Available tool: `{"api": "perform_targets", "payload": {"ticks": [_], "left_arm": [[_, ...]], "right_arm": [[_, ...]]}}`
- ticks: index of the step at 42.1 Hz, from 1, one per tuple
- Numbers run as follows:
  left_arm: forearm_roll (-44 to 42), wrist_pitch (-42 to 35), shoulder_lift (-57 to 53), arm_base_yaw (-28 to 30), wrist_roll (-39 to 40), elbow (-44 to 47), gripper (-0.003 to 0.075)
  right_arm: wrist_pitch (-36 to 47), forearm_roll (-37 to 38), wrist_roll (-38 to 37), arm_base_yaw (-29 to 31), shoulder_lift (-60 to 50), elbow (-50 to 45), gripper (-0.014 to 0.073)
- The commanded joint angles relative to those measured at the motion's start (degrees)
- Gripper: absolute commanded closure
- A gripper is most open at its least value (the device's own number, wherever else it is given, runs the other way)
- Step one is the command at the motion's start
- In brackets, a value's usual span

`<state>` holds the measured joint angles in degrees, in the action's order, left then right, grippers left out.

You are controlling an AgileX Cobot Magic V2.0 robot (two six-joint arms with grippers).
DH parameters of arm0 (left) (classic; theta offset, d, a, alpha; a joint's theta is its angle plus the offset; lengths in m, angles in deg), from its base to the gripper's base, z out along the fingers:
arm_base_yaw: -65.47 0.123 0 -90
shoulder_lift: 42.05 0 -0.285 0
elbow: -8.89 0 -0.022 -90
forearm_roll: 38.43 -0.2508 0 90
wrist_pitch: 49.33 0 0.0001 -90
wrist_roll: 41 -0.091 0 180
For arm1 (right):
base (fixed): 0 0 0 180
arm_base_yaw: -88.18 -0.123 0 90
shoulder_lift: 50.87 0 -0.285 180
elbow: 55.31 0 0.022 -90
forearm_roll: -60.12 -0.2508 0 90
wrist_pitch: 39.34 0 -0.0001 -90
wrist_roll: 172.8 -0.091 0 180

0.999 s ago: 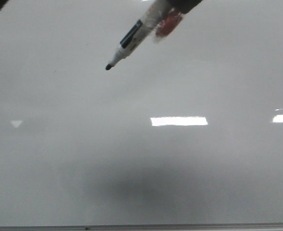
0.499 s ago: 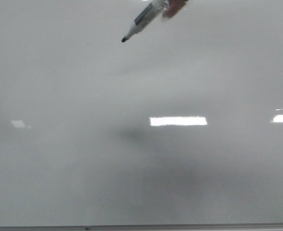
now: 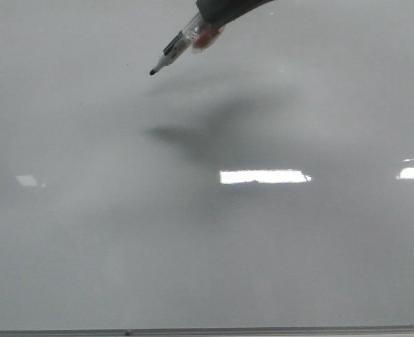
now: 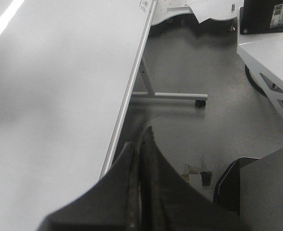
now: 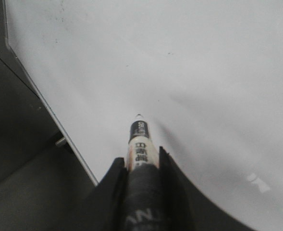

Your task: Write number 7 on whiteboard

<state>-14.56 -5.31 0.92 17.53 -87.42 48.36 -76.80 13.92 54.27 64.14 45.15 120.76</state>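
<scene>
One marker (image 3: 173, 50), one whiteboard (image 3: 207, 239), and zero ink on it so far, so the 7 wasn't on the board at all yet as far as I could see. The right claw (image 5: 140, 166) was pinching the marker, barrel sandwiched between its two fingers, with the tip poking out past them toward the board. From the front, the marker came in from the top edge, long axis slanting down and to the left, black tip at the low end. The tip looked like it was hovering just off the surface rather than touching, since its shadow (image 3: 192, 137) sat apart from it, lower down on the board. So the gap between tip and board was the thing to close: my guess was the tip had to drop straight onto the surface before the top bar could get drawn sideways. The right arm was obviously the one doing the job. The left claw (image 4: 140, 159) was off past the board's edge, over the floor (image 4: 199, 130) beside the board stand (image 4: 167, 95), fingers pressed together with nothing in them. Two bright glare patches (image 3: 263, 176) showed on the board, not ink.
</scene>
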Motion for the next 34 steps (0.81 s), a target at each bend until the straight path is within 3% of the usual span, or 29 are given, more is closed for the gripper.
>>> {"api": "perform_targets", "payload": {"ticks": [1, 25, 34], "left_arm": [[1.91, -3.5, -0.06, 0.13, 0.51, -1.47, 0.0741], [1.91, -3.5, -0.06, 0.13, 0.51, -1.47, 0.0741], [1.91, -3.5, -0.06, 0.13, 0.51, -1.47, 0.0741]], "right_arm": [[2.42, -3.49, 0.31, 0.04, 1.71, 4.64, 0.0662], [10.11, -0.61, 0.26, 0.41, 6.44, 6.81, 0.0652], [10.74, 0.75, -0.4, 5.48, 2.92, 2.32, 0.0652]]}}
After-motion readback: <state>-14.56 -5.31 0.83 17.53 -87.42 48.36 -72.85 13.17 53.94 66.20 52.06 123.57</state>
